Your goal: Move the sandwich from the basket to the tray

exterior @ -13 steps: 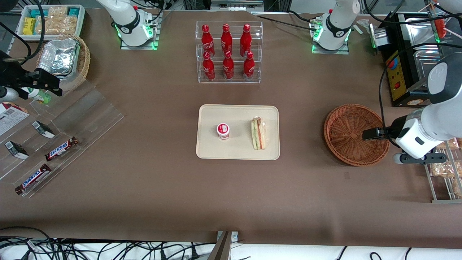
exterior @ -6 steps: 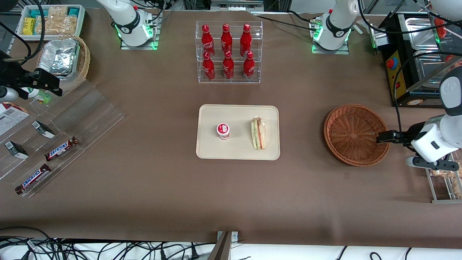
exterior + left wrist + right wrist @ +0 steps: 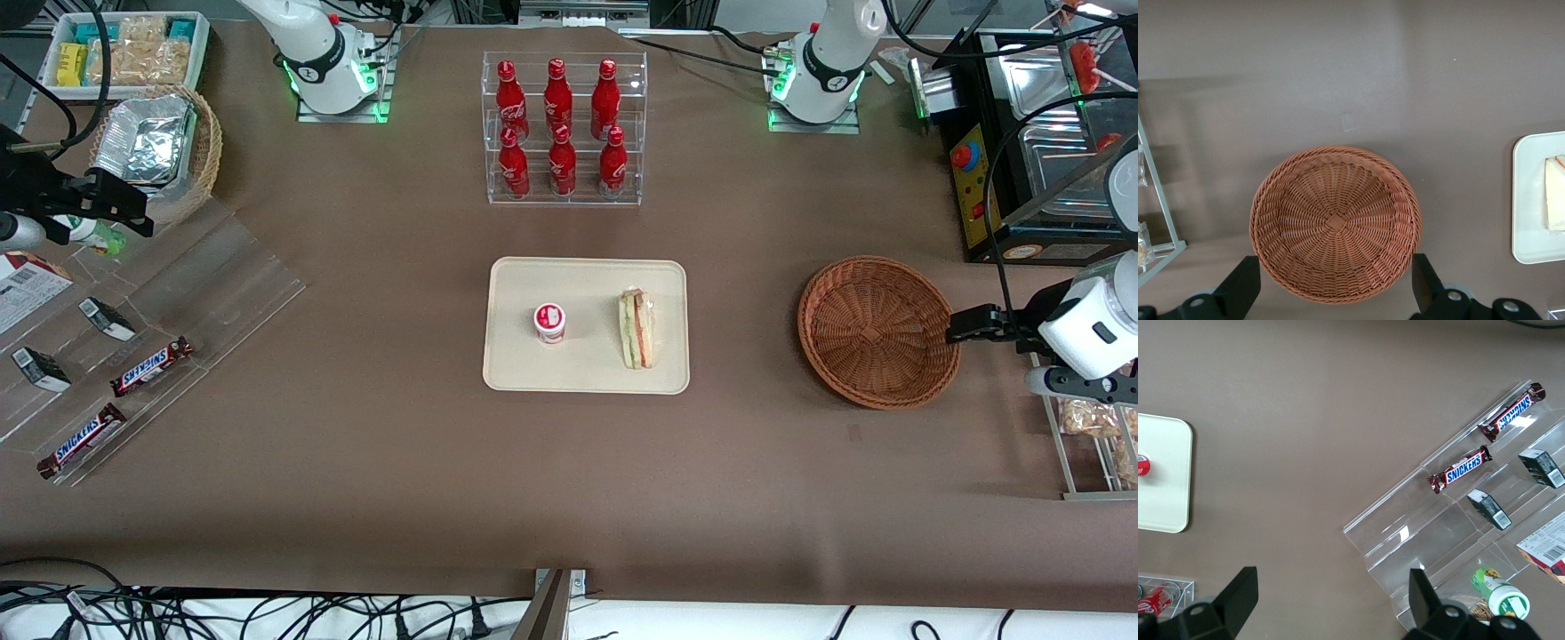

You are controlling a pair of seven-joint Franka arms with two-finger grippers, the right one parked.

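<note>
Brown matte cloth covers the table (image 3: 356,462), the largest item we log, lightly creased toward the front camera's edge.

Cream-beige tray (image 3: 587,373): flat rectangle, rounded corners, low raised rim, at mid-table. On it we list the sandwich (image 3: 637,329), a clear-wrapped wedge standing on edge, pale bread with green, red and pink layers, at 3 o'clock of a small red-and-white lidded cup (image 3: 549,322), the two apart. The task's item thus lies on the tray, not in the basket.

Reddish-brown basket (image 3: 877,331): round, shallow, woven wicker, well apart from the tray at its 3 o'clock, toward the working arm's end. We see nothing inside it.

Clear acrylic rack (image 3: 564,129): two tiers, six glossy red bottles, at 12 o'clock of the tray.

Gripper (image 3: 953,325) of the left arm: black, at the basket's rim, at 3 o'clock of the basket's centre in the front view. Its two fingers (image 3: 1241,287) stand wide apart and hold nothing.

View notes. The left wrist camera shows the basket's (image 3: 1335,223) radial weave and square centre knot, plus a slice of tray (image 3: 1531,200) and the sandwich's (image 3: 1555,202) pale bread face. The front camera alone shows the filling stripes, the cup and the bottles in full.
</note>
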